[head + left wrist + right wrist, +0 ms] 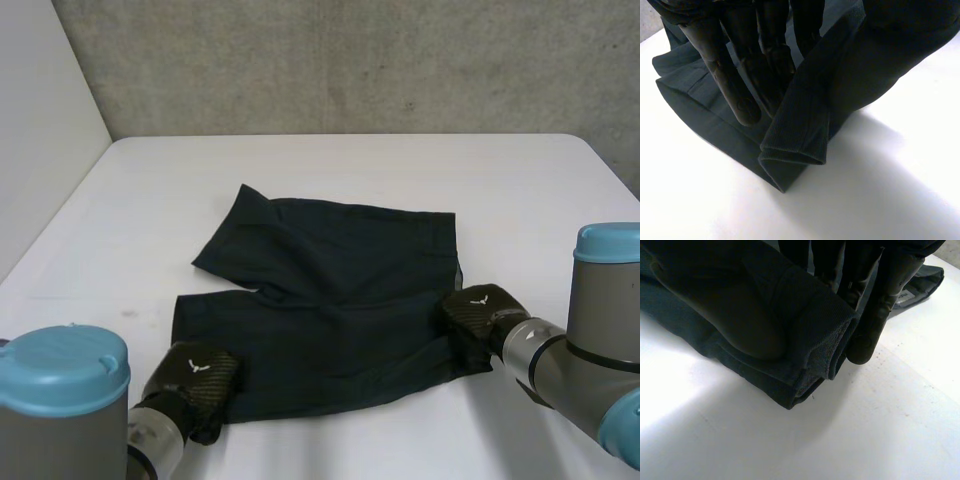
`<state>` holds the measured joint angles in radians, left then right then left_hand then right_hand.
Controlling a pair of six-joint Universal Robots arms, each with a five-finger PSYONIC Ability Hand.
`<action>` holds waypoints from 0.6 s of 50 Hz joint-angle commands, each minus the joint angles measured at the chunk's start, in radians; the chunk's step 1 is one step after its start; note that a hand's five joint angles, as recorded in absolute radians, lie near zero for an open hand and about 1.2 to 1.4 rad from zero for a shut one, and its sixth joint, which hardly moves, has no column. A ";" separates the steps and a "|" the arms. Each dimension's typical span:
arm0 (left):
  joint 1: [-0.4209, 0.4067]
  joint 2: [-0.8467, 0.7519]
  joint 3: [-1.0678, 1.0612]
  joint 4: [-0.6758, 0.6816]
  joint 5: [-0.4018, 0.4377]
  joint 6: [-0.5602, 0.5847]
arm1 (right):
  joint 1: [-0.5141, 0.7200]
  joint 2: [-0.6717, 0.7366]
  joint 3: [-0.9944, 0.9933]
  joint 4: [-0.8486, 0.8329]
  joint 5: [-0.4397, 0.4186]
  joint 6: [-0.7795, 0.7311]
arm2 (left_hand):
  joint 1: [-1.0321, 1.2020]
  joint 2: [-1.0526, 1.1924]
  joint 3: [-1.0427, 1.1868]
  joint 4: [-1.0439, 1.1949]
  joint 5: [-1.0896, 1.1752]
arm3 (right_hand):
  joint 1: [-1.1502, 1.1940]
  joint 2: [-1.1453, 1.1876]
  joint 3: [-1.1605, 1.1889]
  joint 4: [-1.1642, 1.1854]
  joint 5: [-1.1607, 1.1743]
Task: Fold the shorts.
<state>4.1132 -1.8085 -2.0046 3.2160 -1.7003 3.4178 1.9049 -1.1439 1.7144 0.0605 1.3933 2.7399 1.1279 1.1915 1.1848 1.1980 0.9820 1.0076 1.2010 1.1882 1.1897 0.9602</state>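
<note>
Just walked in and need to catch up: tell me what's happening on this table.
A two-armed robot is working on dark shorts spread on the white table. The left robot hand pinches the near left corner and the right robot hand the near right corner, each with the edge raised off the table. The rest lies flat; no fold is made yet.

1. My left hand [195, 375] and right hand [478, 312]: black shells, carbon-weave pattern, faint sheen.
2. The shorts [340, 290]: dark matt woven cloth; the hem beside my fingers [735, 95] shows a fine ribbed weave.
3. The table [400, 170] beneath them: smooth, white, softly glossy.
4. The wall [350, 60]: rough grey concrete.
</note>
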 commanded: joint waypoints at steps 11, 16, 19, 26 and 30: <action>-0.013 0.331 0.046 -0.418 0.016 0.267 | -0.055 -0.290 0.077 0.490 -0.189 -0.446 | 0.268 0.205 0.211 0.198 0.240 | 0.389 0.195 0.208 0.207 0.262; -0.022 0.428 0.038 -0.551 0.039 0.328 | -0.139 -0.318 0.117 0.677 -0.192 -0.630 | 0.268 0.205 0.211 0.198 0.240 | 0.389 0.195 0.208 0.207 0.262; 0.001 0.433 0.050 -0.545 0.045 0.353 | -0.220 -0.318 0.110 0.714 -0.206 -0.698 | 0.268 0.205 0.211 0.198 0.240 | 0.389 0.195 0.208 0.207 0.262; 0.068 0.325 0.110 -0.408 0.048 0.448 | -0.280 -0.272 0.027 0.618 -0.253 -0.576 | 0.268 0.205 0.211 0.198 0.240 | 0.389 0.195 0.208 0.207 0.262; 0.068 0.181 0.204 -0.222 0.045 0.477 | -0.259 -0.186 -0.048 0.511 -0.254 -0.417 | 0.268 0.205 0.211 0.198 0.240 | 0.389 0.195 0.208 0.207 0.262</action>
<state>4.1658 -1.4488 -1.9065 2.7678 -1.6525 3.8456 1.6301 -1.4356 1.7717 0.7277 1.1574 2.1046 1.1278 1.1934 1.1856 1.1991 0.9820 1.0018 1.1932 1.1947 1.1939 0.9712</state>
